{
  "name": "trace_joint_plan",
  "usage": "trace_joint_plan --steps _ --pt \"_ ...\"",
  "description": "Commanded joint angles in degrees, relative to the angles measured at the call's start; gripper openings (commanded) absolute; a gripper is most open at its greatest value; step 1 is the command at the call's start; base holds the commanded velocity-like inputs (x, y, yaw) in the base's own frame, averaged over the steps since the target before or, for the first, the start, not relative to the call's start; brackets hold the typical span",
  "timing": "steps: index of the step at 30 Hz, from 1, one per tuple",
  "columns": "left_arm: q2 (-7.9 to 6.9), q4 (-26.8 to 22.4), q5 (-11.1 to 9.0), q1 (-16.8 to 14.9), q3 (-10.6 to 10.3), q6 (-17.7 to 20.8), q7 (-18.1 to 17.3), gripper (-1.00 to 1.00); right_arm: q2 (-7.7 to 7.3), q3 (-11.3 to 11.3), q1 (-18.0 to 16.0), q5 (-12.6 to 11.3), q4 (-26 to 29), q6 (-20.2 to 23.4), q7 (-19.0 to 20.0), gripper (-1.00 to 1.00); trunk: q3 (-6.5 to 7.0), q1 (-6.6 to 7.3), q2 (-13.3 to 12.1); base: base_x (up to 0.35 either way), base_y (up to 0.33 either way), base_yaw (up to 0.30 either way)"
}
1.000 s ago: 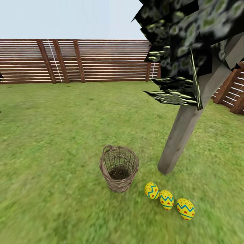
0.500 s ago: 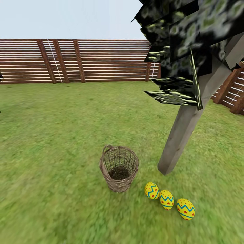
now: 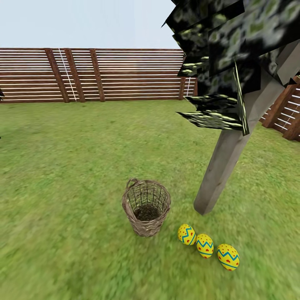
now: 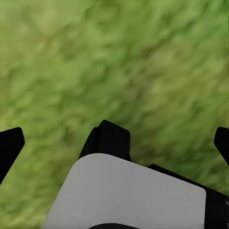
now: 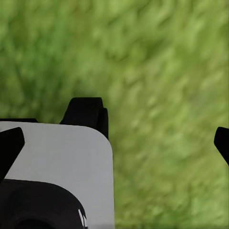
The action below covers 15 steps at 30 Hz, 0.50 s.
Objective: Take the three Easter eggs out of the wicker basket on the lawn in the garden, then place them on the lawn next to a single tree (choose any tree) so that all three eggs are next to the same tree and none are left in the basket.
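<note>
The left gripper (image 4: 114, 138) has its fingers (image 4: 10, 145) spread wide and released, with nothing between them; blurred green lawn (image 4: 143, 57) lies beyond. The right gripper (image 5: 114, 138) is in the same condition: fingers (image 5: 9, 143) apart, nothing grasped, grass past them.

In the head view, the wicker basket (image 3: 146, 207) stands upright on the lawn (image 3: 62, 166) with its loop handle on the far rim (its floor shows dark and holds no egg). The three Easter eggs (image 3: 205, 245) lie in a short row on the grass, just beside the basket on its right and near the foot of the tree (image 3: 225, 158). The two eggs nearer the basket touch; the third sits just beside them. The leaning grey-brown trunk rises into dark blocky foliage. A brown slatted fence (image 3: 96, 75) bounds the far edge of the lawn.
</note>
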<state>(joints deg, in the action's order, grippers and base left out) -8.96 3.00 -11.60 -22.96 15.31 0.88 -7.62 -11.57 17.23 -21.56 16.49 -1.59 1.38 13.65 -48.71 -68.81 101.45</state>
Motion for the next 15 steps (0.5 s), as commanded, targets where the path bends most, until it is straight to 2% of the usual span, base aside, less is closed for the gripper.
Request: trace_joint_plan --steps 1,15 --pt "-0.02 0.2 -0.6 -0.1 0.1 0.1 -0.3 1.00 -0.03 0.5 -0.1 0.5 -0.1 0.1 0.1 1.00 -0.04 0.01 0.0 0.000 0.000 0.000" --pt "-0.01 0.2 -0.6 -0.1 0.2 0.1 -0.3 1.00 -0.03 0.5 -0.1 0.5 -0.1 0.1 0.1 1.00 -0.04 0.01 0.0 0.000 0.000 0.000"
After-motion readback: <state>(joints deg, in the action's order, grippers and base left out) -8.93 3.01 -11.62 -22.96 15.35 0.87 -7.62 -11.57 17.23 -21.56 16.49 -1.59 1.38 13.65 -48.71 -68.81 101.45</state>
